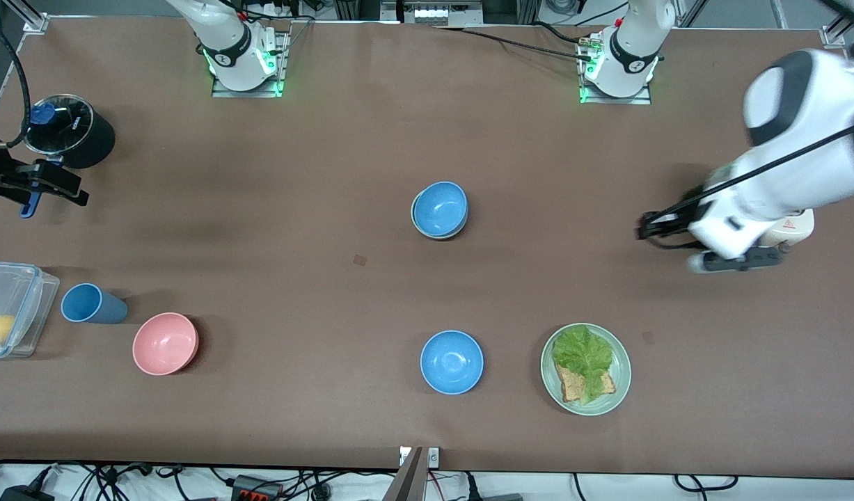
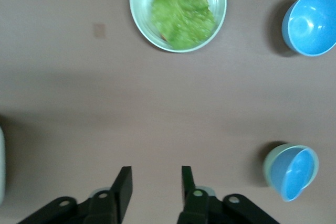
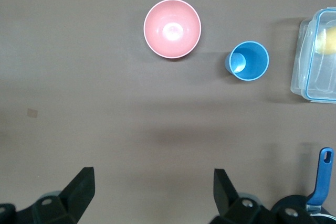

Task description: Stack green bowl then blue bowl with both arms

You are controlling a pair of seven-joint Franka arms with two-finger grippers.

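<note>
The green bowl (image 1: 414,216) sits mid-table with a blue bowl (image 1: 440,207) nested in it; only the green rim shows. In the left wrist view the green bowl's rim (image 2: 269,164) shows round the blue bowl (image 2: 294,172). A second blue bowl (image 1: 452,362) stands alone, nearer the front camera, and also shows in the left wrist view (image 2: 311,22). My left gripper (image 1: 644,228) (image 2: 155,184) is open and empty, up over bare table toward the left arm's end. My right gripper (image 1: 75,192) (image 3: 152,187) is wide open and empty, up over the right arm's end.
A green plate (image 1: 618,348) with lettuce and toast lies beside the lone blue bowl. A pink bowl (image 1: 165,343), a blue cup (image 1: 92,304) and a clear box (image 1: 12,306) stand toward the right arm's end. A black pot (image 1: 68,129) with a glass lid stands there too.
</note>
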